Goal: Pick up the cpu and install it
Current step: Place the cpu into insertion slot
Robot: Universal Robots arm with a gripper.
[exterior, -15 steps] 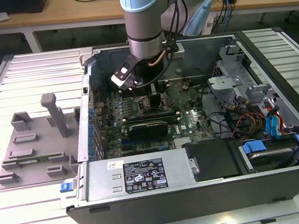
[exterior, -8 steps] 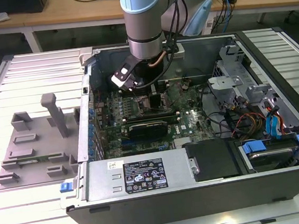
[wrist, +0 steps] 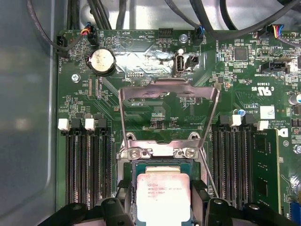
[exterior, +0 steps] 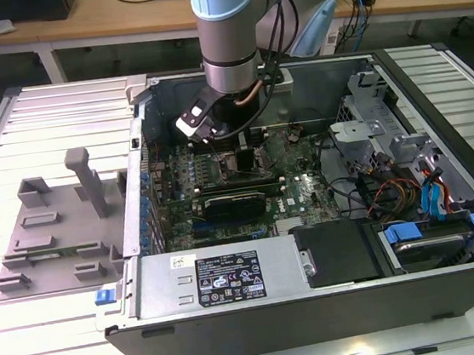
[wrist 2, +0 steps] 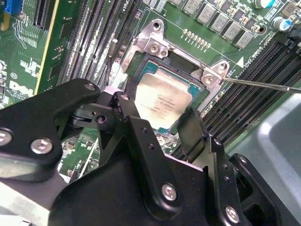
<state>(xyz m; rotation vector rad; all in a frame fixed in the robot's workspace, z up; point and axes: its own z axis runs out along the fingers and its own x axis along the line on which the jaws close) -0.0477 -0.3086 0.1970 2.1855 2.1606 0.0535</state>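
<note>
Now, exterior view: the light-blue and grey robot arm (exterior: 225, 33) reaches down into the open black tower computer case (exterior: 320, 305), which lies on its side on the white slatted counter (exterior: 58, 335). A grey plastic fixture block (exterior: 55, 232) sits on the counter to the exterior view's left of the case. The arm's wrist is over the green motherboard (exterior: 308, 195).

Second wrist view: the black two-fingered end effector (wrist 2: 157, 113) straddles the small flat square silver-topped cpu (wrist 2: 164, 99). Its fingers (wrist 2: 123, 106) are part open, with gaps between them and the chip's edges. The cpu lies in the opening of the silver-framed socket (wrist 2: 162, 63), between rows of black memory slots (wrist 2: 94, 42). Cannot tell whether it is fully seated.

First wrist view: the silver hinged metal load plate (wrist: 169, 94) stands swung open beyond the socket. A round silver coin battery (wrist: 102, 61) sits further off on the board.
</note>
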